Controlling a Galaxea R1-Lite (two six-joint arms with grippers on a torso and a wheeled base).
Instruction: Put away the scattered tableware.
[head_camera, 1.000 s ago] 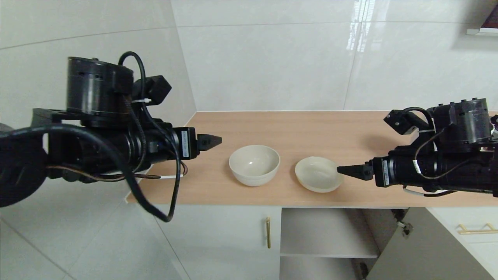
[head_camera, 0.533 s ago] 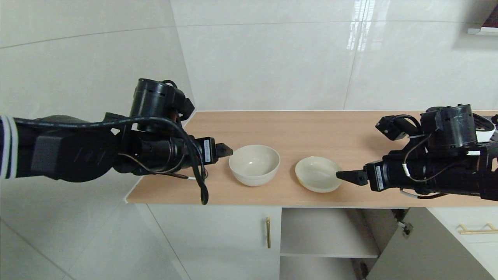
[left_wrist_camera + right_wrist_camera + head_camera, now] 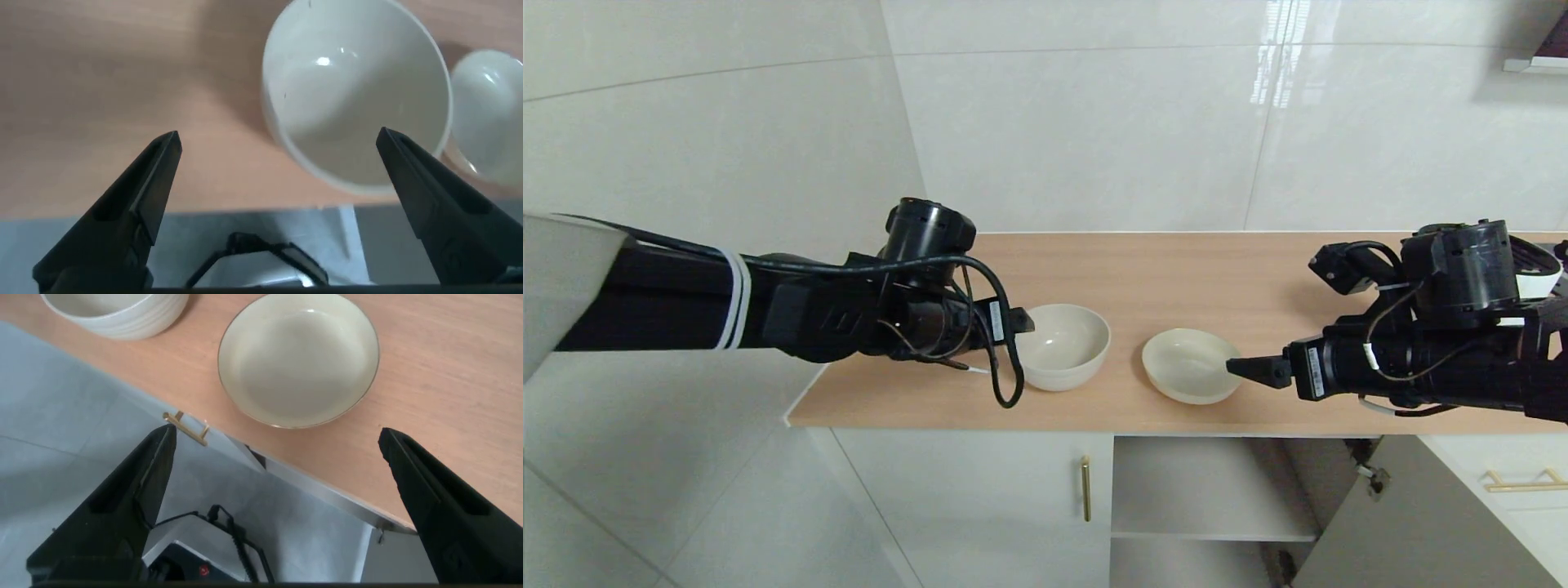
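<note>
The tableware, two cream bowls, sat on the wooden countertop (image 3: 1176, 269) near its front edge, side by side in a row along the counter's length and a little apart. The deep bowl (image 3: 1058, 347) was on the robot's left and the shallow bowl (image 3: 1191, 366) on its right. Both stood upright with their mouths facing up; being round, they favoured no direction across the counter. The left gripper (image 3: 1025, 320) slanted downward over the counter, pointing right, with its tip at the deep bowl's left rim; whether it touched could not be told. In the left wrist view its fingers (image 3: 139, 196) were spread wide, holding nothing. The right gripper (image 3: 1241, 366) pointed left, its tip at the shallow bowl's right rim, and in the right wrist view its fingers (image 3: 131, 490) were likewise spread wide with nothing between them. Below the counter, a cabinet compartment (image 3: 1209, 490) stood open beneath the shallow bowl, its door (image 3: 1413, 523) swung out to the right, beside a closed door with a gold handle (image 3: 1085, 488).
</note>
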